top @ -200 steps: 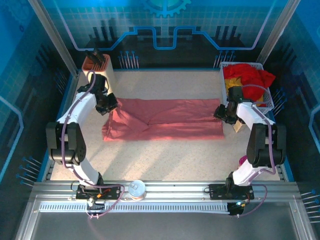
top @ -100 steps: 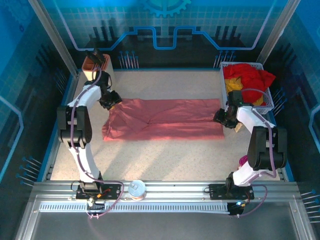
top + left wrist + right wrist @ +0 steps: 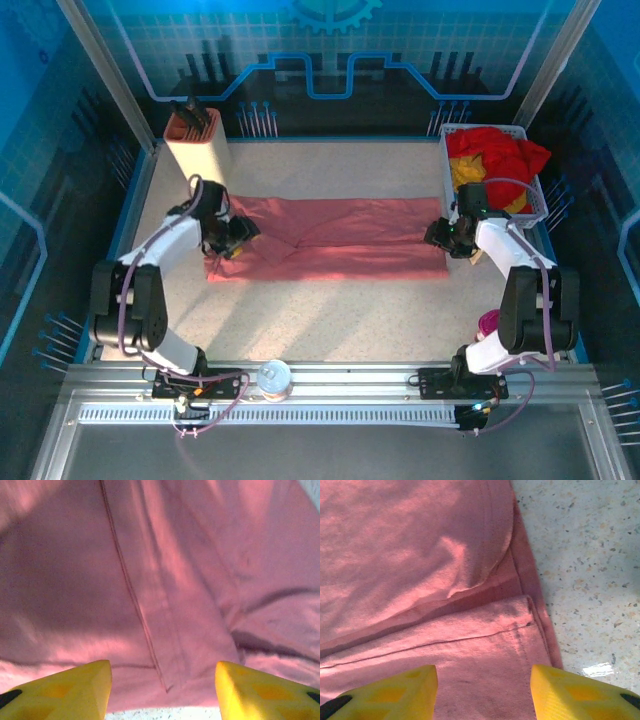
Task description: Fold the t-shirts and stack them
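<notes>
Finds L gripper (image 3: 238,236) back from 11 o'clock corner to 9 o'clock edge of salmon-pink t-shirt (image 3: 340,235), jaws now parted & empty, R gripper (image 3: 441,236) half-open, empty at 3 o'clock: cloth released mid-table, prob. next fold due.

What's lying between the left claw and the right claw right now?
The large salmon-pink cloth t-shirt, spread flat in a long band; the top view shows it spanning from the left claw to the right claw.
</notes>
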